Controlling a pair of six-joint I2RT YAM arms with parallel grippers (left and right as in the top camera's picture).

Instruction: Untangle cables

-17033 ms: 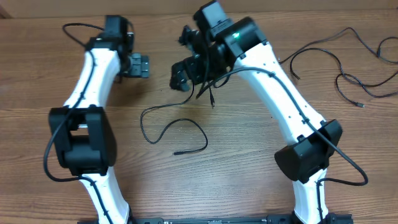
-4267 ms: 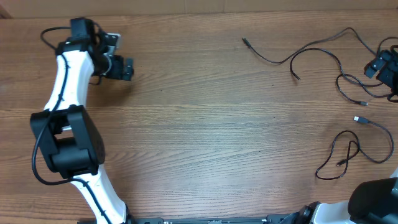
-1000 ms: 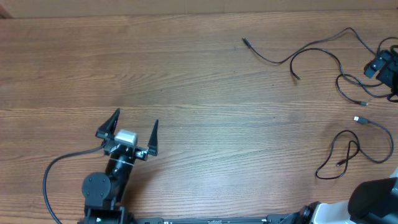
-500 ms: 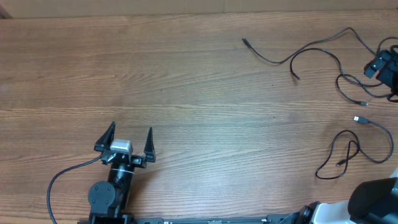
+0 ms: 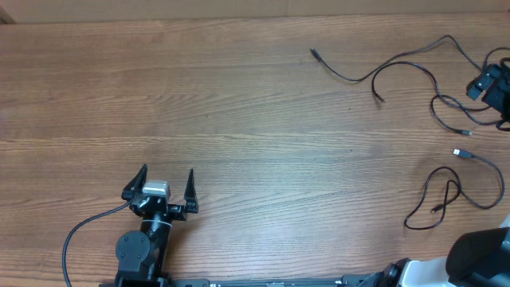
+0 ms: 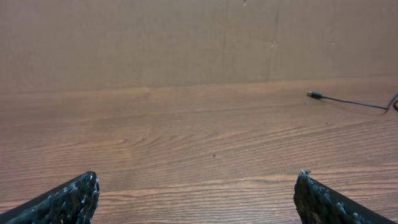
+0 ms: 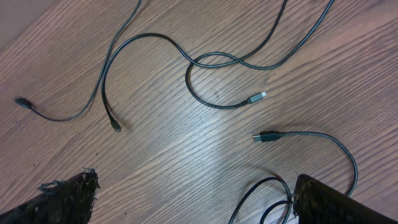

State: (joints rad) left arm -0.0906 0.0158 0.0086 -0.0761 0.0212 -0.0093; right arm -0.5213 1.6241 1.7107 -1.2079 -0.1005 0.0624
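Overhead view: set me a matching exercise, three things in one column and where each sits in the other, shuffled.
Things:
1. left gripper
2. looped cable
3. long wavy cable

Places:
A. far side, right of centre
B. near side, left
C. near side, far right

Pairs: 1-B, 2-C, 3-A

Overhead looks down; wrist cameras see table (image 5: 255, 143) closer.
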